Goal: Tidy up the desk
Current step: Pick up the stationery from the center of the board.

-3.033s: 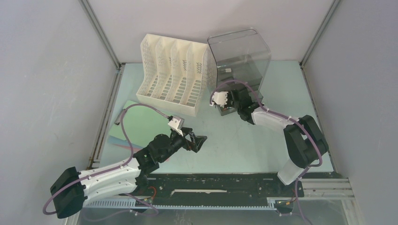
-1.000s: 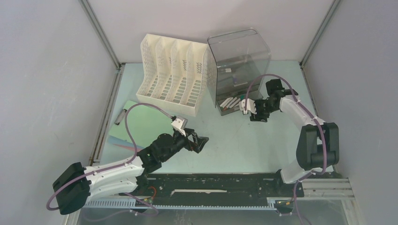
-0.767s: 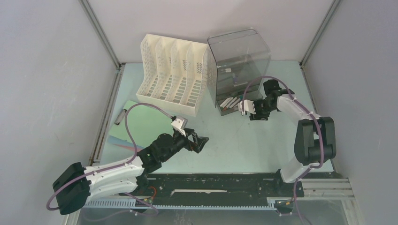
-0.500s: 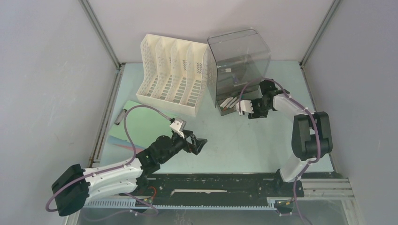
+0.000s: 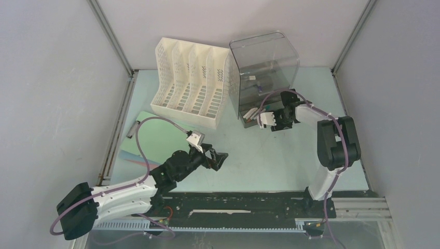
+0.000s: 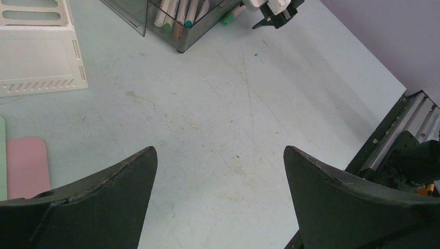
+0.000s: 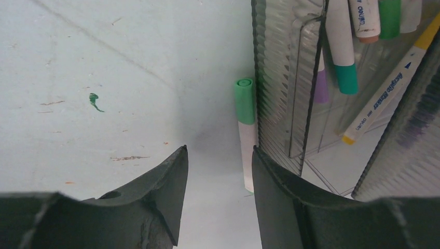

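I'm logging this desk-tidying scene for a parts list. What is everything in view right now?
desk: one, pale mint green, under everything.
file organizer: one, white, slotted, back left.
storage box: one, smoky clear plastic, right of the file organizer.
markers: several, mixed cap colours, inside the storage box.
loose marker: one, white with a green cap, lying on the desk against the storage box's outer wall.
clipboard: one, green with a metal clip, left side.
pink sheet: one, next to the clipboard.
left gripper: one, black, open, over bare desk.
right gripper: one, black, open and empty, by the loose marker.
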`<state>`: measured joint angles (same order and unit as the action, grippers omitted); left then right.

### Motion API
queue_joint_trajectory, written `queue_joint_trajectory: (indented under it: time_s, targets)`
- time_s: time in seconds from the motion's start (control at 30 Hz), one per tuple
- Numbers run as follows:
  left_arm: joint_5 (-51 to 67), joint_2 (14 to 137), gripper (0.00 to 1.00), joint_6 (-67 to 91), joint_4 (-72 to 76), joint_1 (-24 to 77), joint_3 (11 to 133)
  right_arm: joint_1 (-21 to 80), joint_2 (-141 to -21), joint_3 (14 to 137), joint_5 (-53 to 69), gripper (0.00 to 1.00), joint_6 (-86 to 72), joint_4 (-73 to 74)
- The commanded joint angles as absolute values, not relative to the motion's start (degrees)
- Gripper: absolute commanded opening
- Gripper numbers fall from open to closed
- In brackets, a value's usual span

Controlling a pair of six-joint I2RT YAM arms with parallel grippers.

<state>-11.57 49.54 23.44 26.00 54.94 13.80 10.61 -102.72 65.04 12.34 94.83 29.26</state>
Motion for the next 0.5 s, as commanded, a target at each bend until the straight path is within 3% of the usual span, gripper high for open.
queue_joint_trajectory:
  time_s: [0.0,0.33,0.47]
  targets:
    - [-12.6,49.7,1.00,22.1,27.6,54.6,13.8,10.3,-104.0,66.7,11.4,0.56,95.0,27.5]
    - [-12.5,50.7,1.00,21.9,27.7,54.6,14.6,9.4,-107.5,70.9,13.1,0.54,92.1,32.2]
    - [-12.3,51.1,1.00,21.9,27.7,54.6,14.9,9.4,-109.5,73.7,13.1,0.47,91.5,36.2]
